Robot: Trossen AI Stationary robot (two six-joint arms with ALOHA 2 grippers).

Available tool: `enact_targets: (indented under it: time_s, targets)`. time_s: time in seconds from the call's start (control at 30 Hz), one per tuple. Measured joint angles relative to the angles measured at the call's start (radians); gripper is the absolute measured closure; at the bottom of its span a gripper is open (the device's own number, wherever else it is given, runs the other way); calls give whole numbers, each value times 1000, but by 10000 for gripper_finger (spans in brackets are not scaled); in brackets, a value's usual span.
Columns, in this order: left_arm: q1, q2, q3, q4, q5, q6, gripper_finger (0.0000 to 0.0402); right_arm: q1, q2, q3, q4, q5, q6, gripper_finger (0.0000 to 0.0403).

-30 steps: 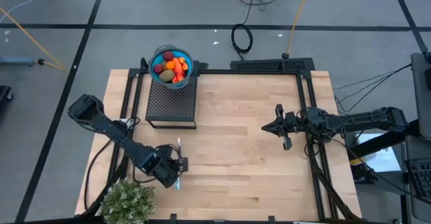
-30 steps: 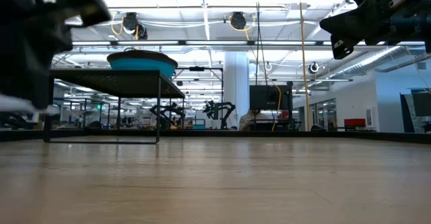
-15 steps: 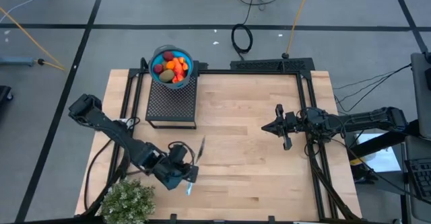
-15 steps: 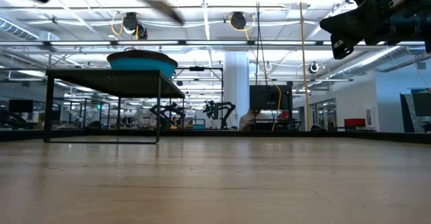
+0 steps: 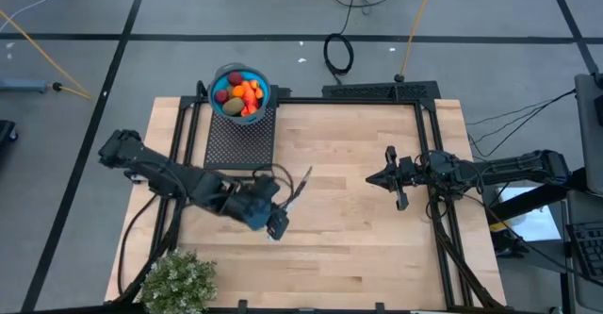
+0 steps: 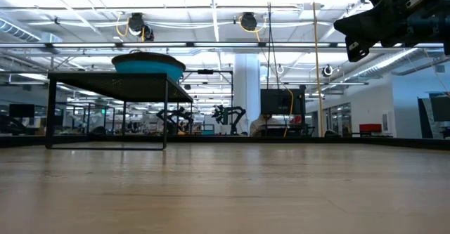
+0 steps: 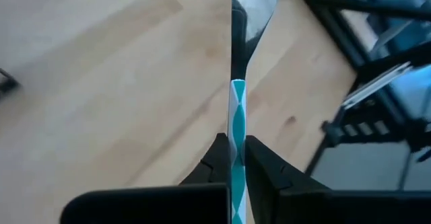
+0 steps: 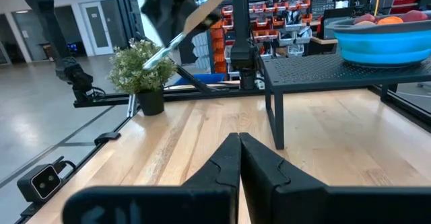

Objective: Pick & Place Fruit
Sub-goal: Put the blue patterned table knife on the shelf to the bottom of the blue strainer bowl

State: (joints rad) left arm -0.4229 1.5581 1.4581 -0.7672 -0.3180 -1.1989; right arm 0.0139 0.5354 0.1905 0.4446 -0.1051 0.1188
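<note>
The fruit (image 5: 241,94), orange, red and olive pieces, lies in a blue bowl (image 6: 148,65) on a black mesh stand (image 5: 240,140) at the table's far left. My left gripper (image 5: 279,210) hovers over the table's middle-left, shut on a thin blue-and-white stick (image 7: 238,126) with a dark spoon-like end (image 5: 302,181). In the right wrist view the stick (image 8: 176,35) slants high above the table. My right gripper (image 5: 377,177) waits shut above the table's right half, and its fingers (image 8: 229,158) meet. My left gripper pinches the stick's blue-and-white handle (image 7: 237,158) between its two fingers. The stick runs on forward past the fingertips, in line with them, its spoon end (image 7: 254,5) pointing toward the table's far right. It is lifted clear of the table and slants.
A bushy green plant (image 5: 179,281) stands at the near left corner. A black frame rail (image 5: 429,144) runs along the table's right and far edges. Bare wood (image 5: 330,248) lies between the two arms.
My left gripper has risen from the table near the plant and swung toward the right and far side, turning as it went. The stick, which lay on the table a second ago, is now lifted clear with its spoon end pointing far-right.
</note>
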Motion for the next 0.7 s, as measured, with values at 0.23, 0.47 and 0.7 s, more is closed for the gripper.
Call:
enact_targets:
  time_s: [0.23,0.47,0.7]
  targets:
    - [107,0,100,-216,95,190,384,0,0,0,0,0,0,403]
    - [206,-2,167,-508,143,340,389,0,0,0,0,0,0,403]
    - [299,-1,191,-739,144,551,380,0,0,0,0,4,-8,403]
